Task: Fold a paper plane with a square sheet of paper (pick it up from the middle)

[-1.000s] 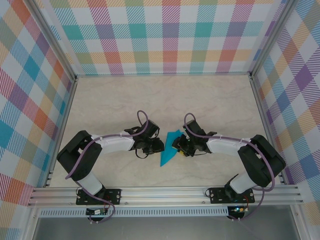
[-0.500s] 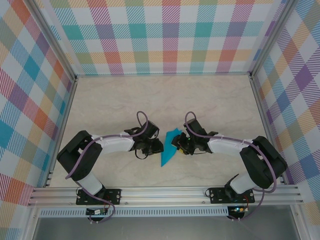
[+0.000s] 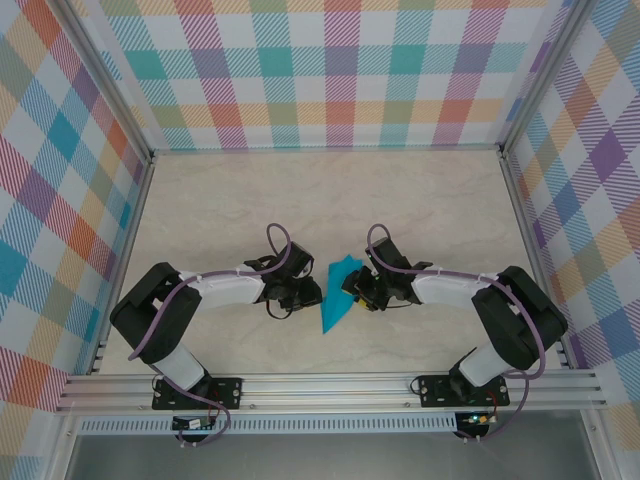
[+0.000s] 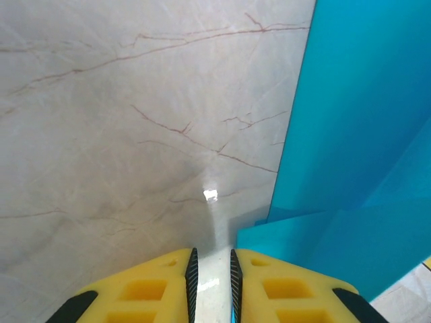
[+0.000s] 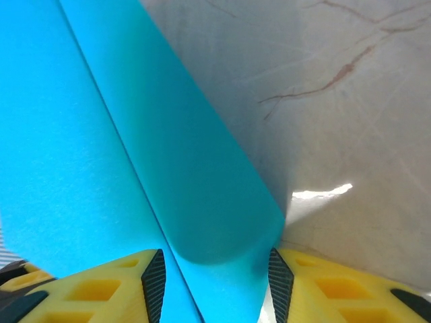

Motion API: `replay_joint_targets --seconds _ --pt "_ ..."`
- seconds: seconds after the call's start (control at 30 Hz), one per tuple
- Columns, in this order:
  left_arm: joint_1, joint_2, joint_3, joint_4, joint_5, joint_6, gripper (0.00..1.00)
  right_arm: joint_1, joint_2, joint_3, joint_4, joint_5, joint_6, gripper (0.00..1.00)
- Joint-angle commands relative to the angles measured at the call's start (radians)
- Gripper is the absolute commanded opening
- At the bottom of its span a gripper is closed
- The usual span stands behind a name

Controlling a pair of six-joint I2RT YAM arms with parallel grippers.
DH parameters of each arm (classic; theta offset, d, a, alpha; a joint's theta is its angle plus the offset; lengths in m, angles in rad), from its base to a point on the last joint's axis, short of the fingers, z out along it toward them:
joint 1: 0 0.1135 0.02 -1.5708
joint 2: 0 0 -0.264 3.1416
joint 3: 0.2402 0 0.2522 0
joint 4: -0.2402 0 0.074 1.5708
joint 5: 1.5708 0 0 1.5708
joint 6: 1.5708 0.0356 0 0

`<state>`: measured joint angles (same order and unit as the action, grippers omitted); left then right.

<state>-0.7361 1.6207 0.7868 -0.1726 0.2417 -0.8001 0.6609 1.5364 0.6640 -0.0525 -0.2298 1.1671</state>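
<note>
The square sheet of paper (image 3: pixel 337 296) is a folded teal strip, pointed at its near end, lying on the table between my two grippers. My left gripper (image 3: pixel 311 292) sits just left of it. In the left wrist view the left gripper (image 4: pixel 211 257) has only a narrow slit between its pads, with bare table showing through, and the paper (image 4: pixel 357 134) lies by the right finger (image 4: pixel 289 286). My right gripper (image 3: pixel 351 290) is at the paper's right edge. In the right wrist view the right gripper (image 5: pixel 212 261) stands open, and a rounded fold of the paper (image 5: pixel 135 134) fills the gap between its pads.
The marble-patterned table top (image 3: pixel 320 200) stretches away behind the grippers. Checked walls (image 3: pixel 330 70) close off the back and both sides. An aluminium rail (image 3: pixel 330 385) runs along the near edge by the arm bases.
My right gripper's jaws have widened around the paper fold. The left gripper has drawn back slightly to the left. The paper has hardly moved.
</note>
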Motion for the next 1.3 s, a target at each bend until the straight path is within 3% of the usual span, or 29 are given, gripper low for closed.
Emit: replay_joint_targets --seconds 0.0,0.17,0.5,0.83,1.0,1.27 --pt "0.013 -0.022 -0.022 0.015 -0.015 -0.02 0.22 -0.004 0.022 0.032 -0.003 -0.023 -0.006 0.48" --pt "0.014 -0.022 -0.019 0.01 -0.017 -0.016 0.22 -0.004 0.019 0.025 0.11 -0.074 -0.03 0.48" --pt "0.014 -0.016 -0.018 0.016 -0.007 -0.018 0.22 -0.003 0.084 0.1 0.15 -0.149 -0.104 0.5" --pt "0.016 -0.044 -0.038 0.004 -0.03 -0.022 0.21 -0.004 0.124 0.102 0.093 -0.131 -0.166 0.51" --pt "0.017 -0.047 -0.049 0.01 -0.03 -0.03 0.22 -0.003 0.159 0.112 0.129 -0.188 -0.197 0.49" --pt "0.031 -0.13 -0.083 -0.024 -0.07 -0.045 0.23 -0.003 0.155 0.118 0.079 -0.135 -0.201 0.42"
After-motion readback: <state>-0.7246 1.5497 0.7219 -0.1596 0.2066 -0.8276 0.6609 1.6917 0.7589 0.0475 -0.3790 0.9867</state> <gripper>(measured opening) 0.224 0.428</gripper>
